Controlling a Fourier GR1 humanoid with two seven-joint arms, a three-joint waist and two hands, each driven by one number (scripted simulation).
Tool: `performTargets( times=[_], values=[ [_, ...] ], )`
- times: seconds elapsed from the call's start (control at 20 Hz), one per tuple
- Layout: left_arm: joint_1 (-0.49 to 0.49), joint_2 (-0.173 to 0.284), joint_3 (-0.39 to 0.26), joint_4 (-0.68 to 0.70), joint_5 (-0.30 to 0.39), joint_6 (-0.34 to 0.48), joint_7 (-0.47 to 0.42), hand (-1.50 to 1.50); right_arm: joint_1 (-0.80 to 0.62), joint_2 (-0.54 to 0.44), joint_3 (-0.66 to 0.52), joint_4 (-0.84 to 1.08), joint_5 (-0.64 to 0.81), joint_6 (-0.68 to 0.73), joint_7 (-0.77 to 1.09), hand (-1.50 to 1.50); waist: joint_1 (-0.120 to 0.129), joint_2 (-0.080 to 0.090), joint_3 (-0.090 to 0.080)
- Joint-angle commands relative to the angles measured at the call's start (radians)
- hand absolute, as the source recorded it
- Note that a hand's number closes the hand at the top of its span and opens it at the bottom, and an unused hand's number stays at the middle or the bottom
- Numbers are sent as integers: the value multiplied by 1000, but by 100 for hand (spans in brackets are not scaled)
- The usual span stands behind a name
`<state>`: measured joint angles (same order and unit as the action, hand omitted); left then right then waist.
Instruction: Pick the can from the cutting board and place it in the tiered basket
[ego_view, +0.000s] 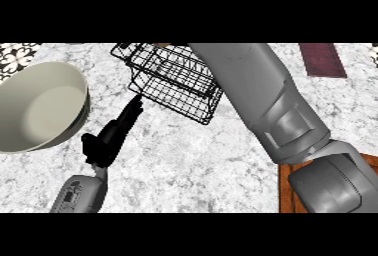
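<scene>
- Can: not visible; cannot tell if carried or already in basket.
- R forearm reaches up over basket, hiding its far side; R hand out of sight, state cannot tell.
- L hand fingers straight, pressed together, holding nothing; near basket edge, likely just parked.
- Board corner shows under R arm, no can on visible part.
- Bowl at left, well apart.

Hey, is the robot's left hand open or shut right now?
Open. The left hand has straight fingers pointing up toward the tiered basket, holding nothing.
</scene>
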<state>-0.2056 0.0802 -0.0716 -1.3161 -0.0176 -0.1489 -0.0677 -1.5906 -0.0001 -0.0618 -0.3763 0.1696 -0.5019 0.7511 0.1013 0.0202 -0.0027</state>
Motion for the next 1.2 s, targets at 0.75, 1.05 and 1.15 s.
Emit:
performTargets(
  times=[0.75,1.05,1.15],
  values=[
    [119,21,64,-37,25,32,-21,0,81,-201,75,-149,164,-445,-28,-150,-153,-47,5],
    [147,31,95,-5,29,40,-61,0,332,-299,80,-400,127,-352,-57,-150,-210,-58,5],
    [173,25,76,-46,16,51,-34,0,453,-302,92,-499,97,-302,-73,-150,-200,-57,6]
  ],
)
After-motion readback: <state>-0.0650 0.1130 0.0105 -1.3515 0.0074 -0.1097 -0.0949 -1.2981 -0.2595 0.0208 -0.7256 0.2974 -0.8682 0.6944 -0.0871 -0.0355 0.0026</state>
